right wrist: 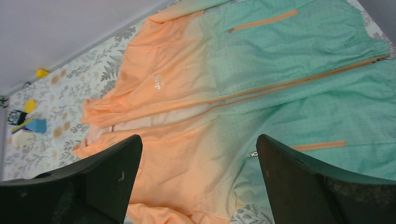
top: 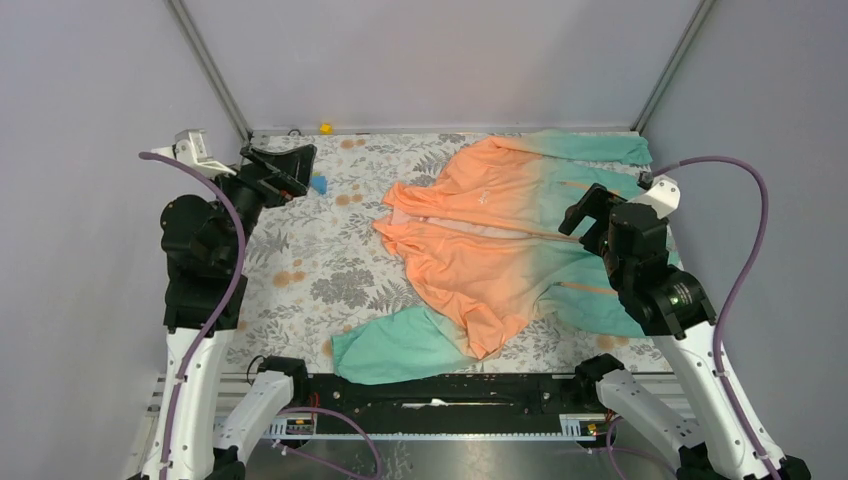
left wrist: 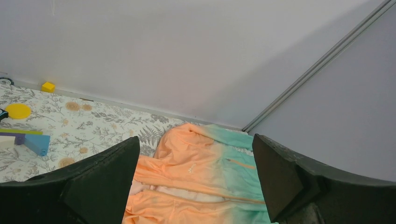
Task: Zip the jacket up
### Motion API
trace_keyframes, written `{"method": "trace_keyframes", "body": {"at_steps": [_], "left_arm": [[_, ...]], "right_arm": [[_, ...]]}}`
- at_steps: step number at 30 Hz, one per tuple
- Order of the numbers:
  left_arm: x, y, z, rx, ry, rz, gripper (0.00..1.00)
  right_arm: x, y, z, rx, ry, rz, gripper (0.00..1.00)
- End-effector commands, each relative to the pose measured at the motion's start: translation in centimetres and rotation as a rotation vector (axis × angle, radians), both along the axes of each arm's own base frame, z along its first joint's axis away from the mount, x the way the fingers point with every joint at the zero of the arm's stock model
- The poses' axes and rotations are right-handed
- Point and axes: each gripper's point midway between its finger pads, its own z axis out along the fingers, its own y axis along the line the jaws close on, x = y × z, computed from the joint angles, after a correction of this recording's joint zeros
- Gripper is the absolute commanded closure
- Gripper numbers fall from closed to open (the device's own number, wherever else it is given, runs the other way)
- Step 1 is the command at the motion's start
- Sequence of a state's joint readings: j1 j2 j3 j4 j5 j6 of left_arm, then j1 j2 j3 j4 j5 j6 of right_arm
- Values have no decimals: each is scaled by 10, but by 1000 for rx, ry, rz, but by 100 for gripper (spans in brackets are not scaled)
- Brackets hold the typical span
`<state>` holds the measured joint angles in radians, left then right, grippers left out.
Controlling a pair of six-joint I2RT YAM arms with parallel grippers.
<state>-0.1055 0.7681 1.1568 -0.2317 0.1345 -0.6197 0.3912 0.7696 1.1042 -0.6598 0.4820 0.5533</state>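
The jacket lies spread on the floral cloth, orange hood end to the left, mint-teal hem to the right. Its front gapes at the orange part and shows pale lining. The two orange zipper edges run close together across the teal part. My left gripper is open and empty, raised at the far left, away from the jacket. My right gripper is open and empty, hovering above the jacket's teal right side. A small silver pocket zipper pull lies beside my right finger.
A yellow block sits by the back wall. A blue block and a yellow disc lie near the left gripper. One teal sleeve reaches the table's near edge. Enclosure walls stand close on three sides.
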Motion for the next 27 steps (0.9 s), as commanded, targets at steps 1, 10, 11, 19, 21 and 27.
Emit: {"method": "trace_keyframes", "body": {"at_steps": [1,10,11,19,21,27], "left_arm": [[1,-5,5,42,-30,-35,1],[26,-17,-29,87,57,-90,1],[30,-20,-35,90,74,-109,1],[50,-84,-83,35,178,-277,2],[54,-106,-104,59,224,-290,1],[80,-156,-168,128,329,-322,1]], "right_arm": [[1,-15,13,-57,-70,-53,0],[22,12,-8,-186,-77,150,0],[25,18,-12,-173,-83,170,0],[45,57,-67,-97,35,305,0],[48,64,-83,-71,82,314,0],[61,64,-127,-91,160,288,0]]}}
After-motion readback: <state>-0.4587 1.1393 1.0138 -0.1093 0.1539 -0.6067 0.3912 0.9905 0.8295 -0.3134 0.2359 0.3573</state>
